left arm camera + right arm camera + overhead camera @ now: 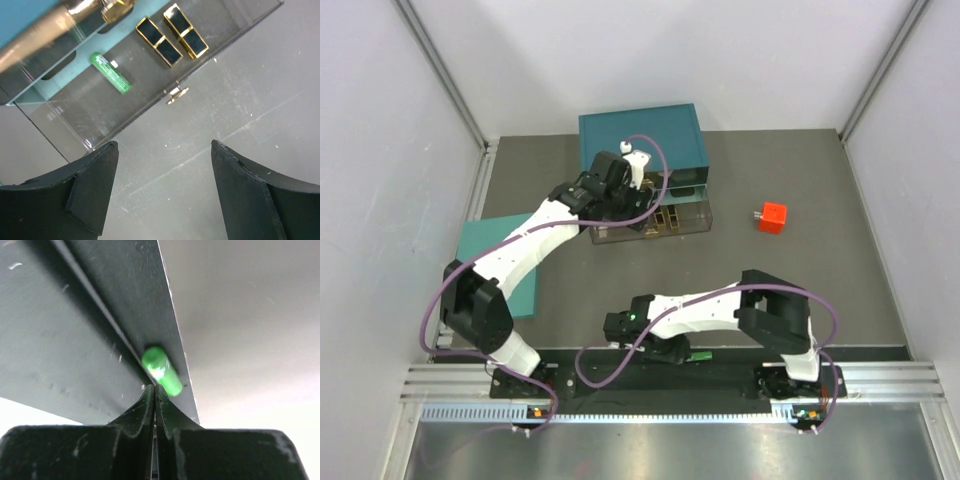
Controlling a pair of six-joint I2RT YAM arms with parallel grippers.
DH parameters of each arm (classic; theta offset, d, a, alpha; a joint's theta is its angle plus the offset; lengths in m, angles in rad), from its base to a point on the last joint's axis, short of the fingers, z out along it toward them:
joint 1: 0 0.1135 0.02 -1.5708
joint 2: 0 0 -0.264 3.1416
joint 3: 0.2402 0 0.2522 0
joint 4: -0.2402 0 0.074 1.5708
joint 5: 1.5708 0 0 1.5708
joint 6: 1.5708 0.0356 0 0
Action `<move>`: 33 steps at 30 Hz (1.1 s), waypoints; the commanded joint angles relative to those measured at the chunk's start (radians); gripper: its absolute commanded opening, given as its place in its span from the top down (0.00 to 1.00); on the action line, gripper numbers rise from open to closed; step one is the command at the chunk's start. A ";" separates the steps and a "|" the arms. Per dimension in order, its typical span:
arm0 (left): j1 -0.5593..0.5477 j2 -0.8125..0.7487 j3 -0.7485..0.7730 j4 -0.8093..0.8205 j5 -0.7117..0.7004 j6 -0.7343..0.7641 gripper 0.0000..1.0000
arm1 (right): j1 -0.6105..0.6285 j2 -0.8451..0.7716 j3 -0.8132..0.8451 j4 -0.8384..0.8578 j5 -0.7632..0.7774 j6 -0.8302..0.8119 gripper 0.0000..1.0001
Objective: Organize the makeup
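1. A flat teal panel (505, 265) lies on the grey table (800, 280) at the far left.
2. The left gripper (164, 145) hovers with its jaws wide apart and nothing between them, just in front of a clear tray (75, 125).
3. Inside the tray, a green stick (110, 73) lies to the left of two black-and-gold flat cases (156, 41) (185, 31), which sit side by side.
4. The right gripper (155, 390) is down at the table's near edge. Its jaws are pressed fully together with nothing between them.
5. A second green stick (162, 371) lies just past those closed tips, against a dark ledge. It cannot be told whether the two touch.
6. A small red cube (771, 216) stands well to the right.
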 commanded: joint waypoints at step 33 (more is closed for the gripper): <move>0.089 0.020 0.074 0.002 0.002 0.040 0.20 | -0.107 -0.102 -0.186 0.257 -0.085 0.062 0.67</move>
